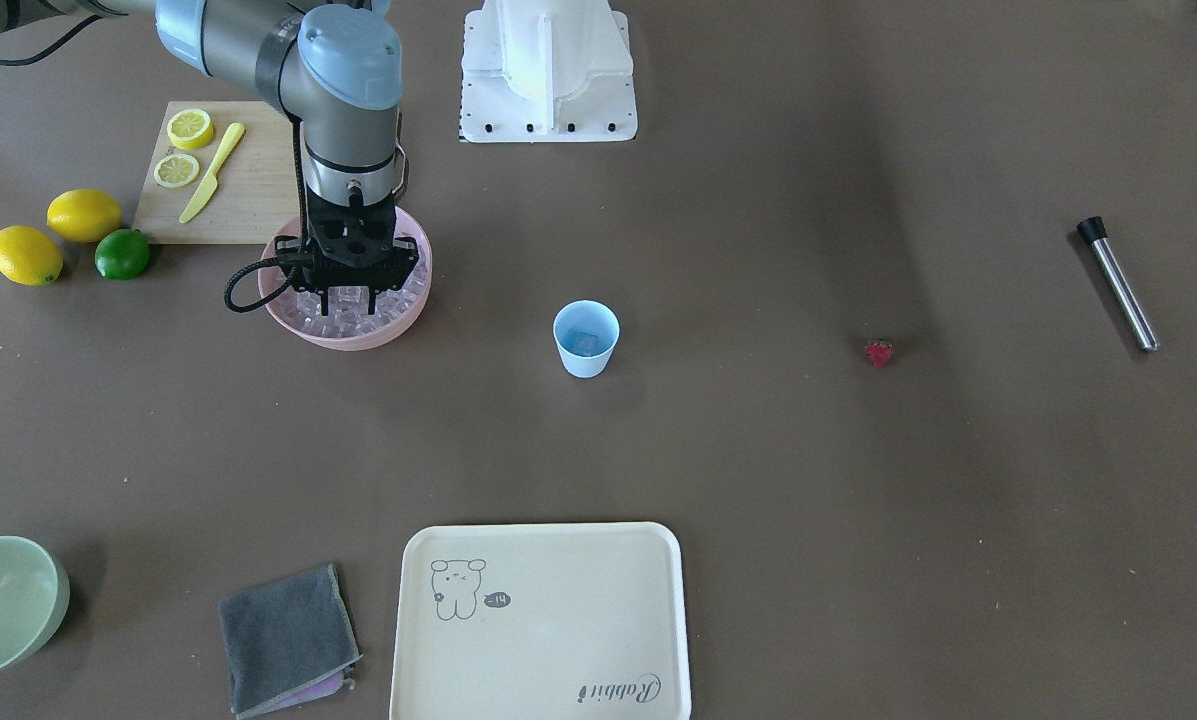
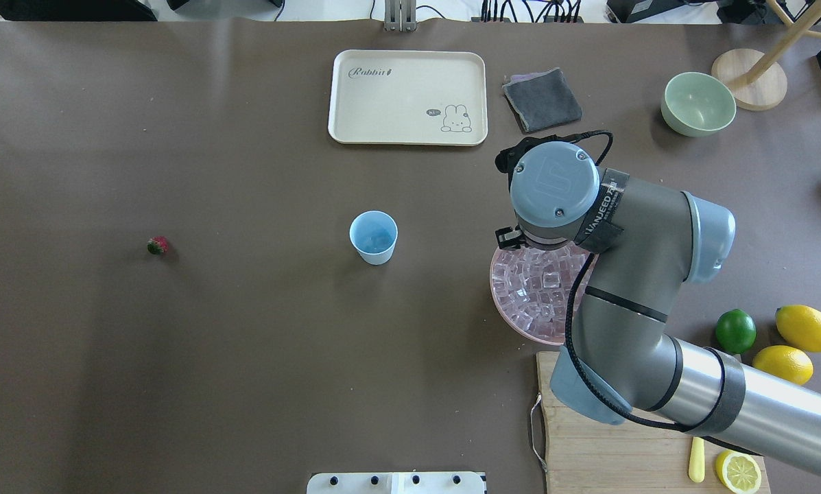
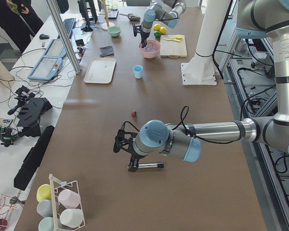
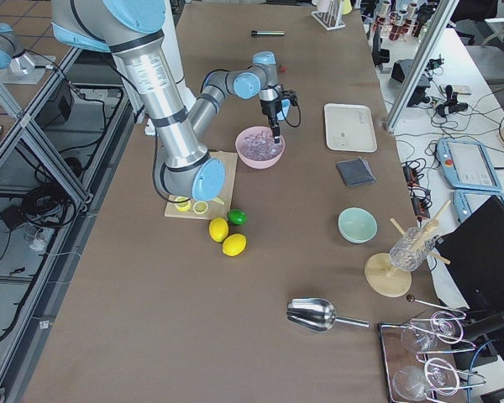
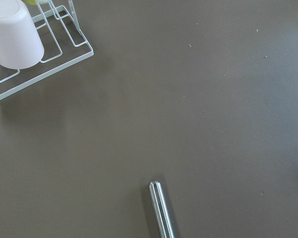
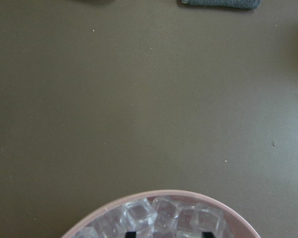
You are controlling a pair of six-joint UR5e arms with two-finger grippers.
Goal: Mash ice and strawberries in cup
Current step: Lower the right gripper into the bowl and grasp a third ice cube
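Observation:
The light-blue cup (image 1: 586,340) stands upright mid-table, also in the overhead view (image 2: 373,237); something clear seems to lie at its bottom. The strawberry (image 1: 878,352) lies alone on the table (image 2: 157,245). The ice (image 2: 537,288) fills a pink bowl (image 1: 343,340). My right gripper (image 1: 350,298) points straight down into this ice with its jaws apart; its fingertips (image 6: 130,233) show among the cubes (image 6: 139,213). My left gripper (image 3: 133,154) hovers by a steel muddler (image 3: 148,166); I cannot tell whether it is open or shut.
The muddler (image 1: 1118,285) lies far to my left (image 5: 161,210). A cutting board (image 1: 248,190) with lemon slices and a yellow knife, two lemons and a lime (image 1: 122,254) sit beside the pink bowl. A cream tray (image 1: 543,620), grey cloth (image 1: 286,635) and green bowl (image 1: 3,600) line the far edge.

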